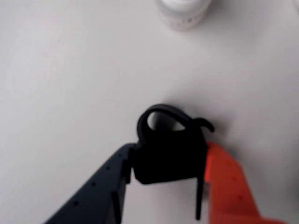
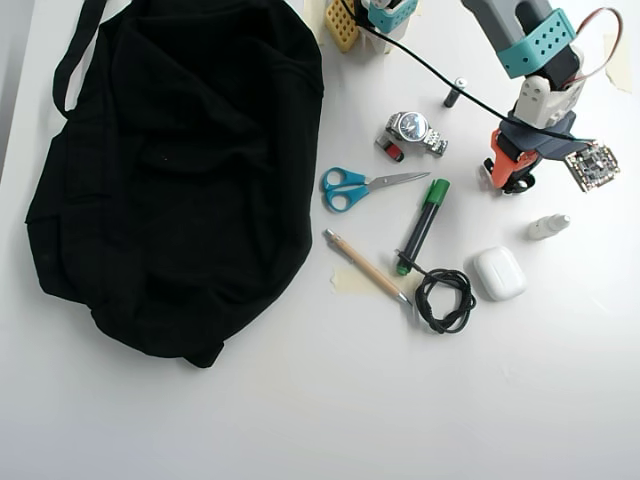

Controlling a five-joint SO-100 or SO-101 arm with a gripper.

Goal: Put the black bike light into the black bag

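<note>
The black bike light (image 1: 170, 156), a chunky black piece with a loop on top and a thin tail hanging down, sits between the two fingers of my gripper (image 1: 170, 153). The dark blue finger presses its left side and the orange finger (image 1: 224, 179) its right side. It is close above the white table. In the overhead view my gripper (image 2: 512, 178) is at the right of the table, with the light only a dark bit (image 2: 518, 185) under it. The large floppy black bag (image 2: 180, 170) lies far to the left, its strap at the top left.
Between gripper and bag in the overhead view lie a watch (image 2: 415, 130), blue scissors (image 2: 355, 187), a green marker (image 2: 422, 225), a pencil (image 2: 365, 265) and a coiled black cable (image 2: 445, 298). A small white bottle (image 2: 548, 226) and white case (image 2: 497, 272) lie just below the gripper.
</note>
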